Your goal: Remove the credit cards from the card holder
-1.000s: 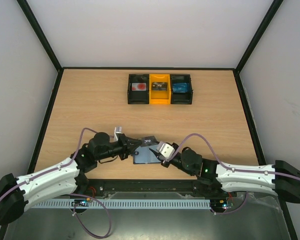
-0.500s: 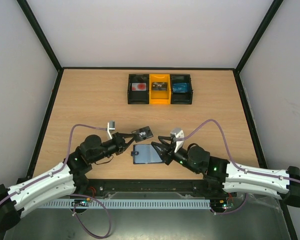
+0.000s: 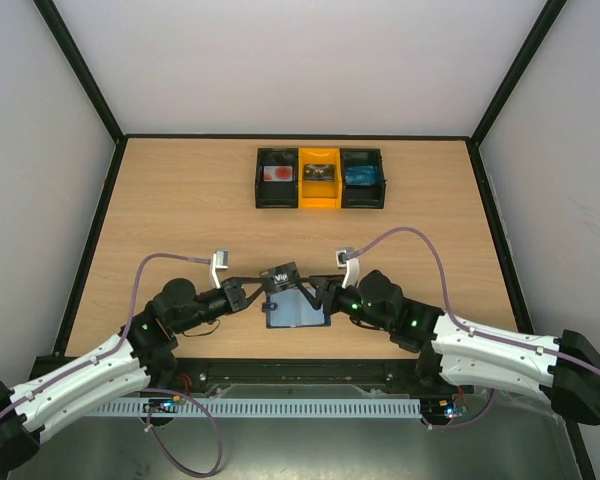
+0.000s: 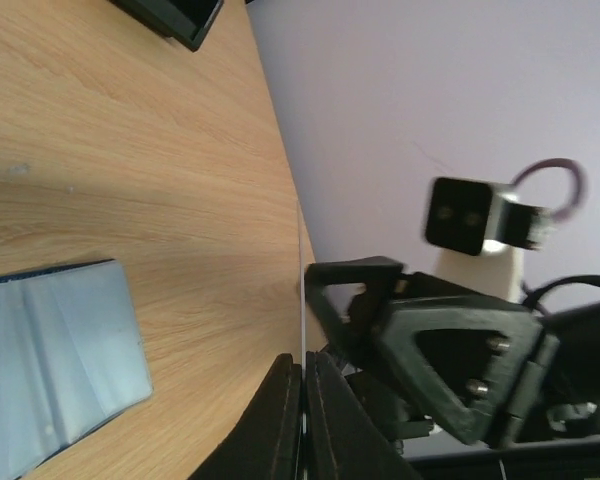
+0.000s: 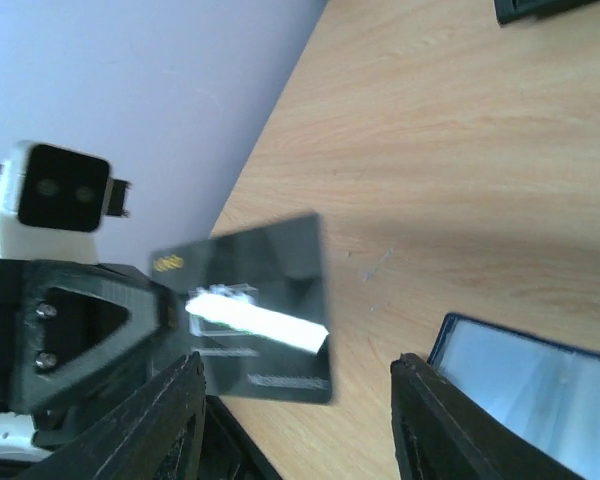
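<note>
The card holder (image 3: 296, 311) lies open on the table between the arms, pale grey-blue inside; it also shows in the left wrist view (image 4: 50, 370) and the right wrist view (image 5: 540, 390). My left gripper (image 3: 270, 277) is shut on a black credit card (image 3: 281, 273) and holds it above the holder's far edge. In the left wrist view the card (image 4: 302, 290) is edge-on between the shut fingers (image 4: 280, 410). My right gripper (image 3: 321, 291) is open and empty at the holder's far right corner, facing the card (image 5: 260, 310). A blue card shows in the right-hand bin at the back.
A row of three small bins stands at the back: black (image 3: 277, 178), yellow (image 3: 319, 178), black (image 3: 363, 178), each with something inside. Black frame rails edge the table. Bare wood lies between the bins and the arms.
My left gripper kept hold of the black card above the holder's far edge and shifted it slightly. My right gripper opened wider near the holder's far right corner.
</note>
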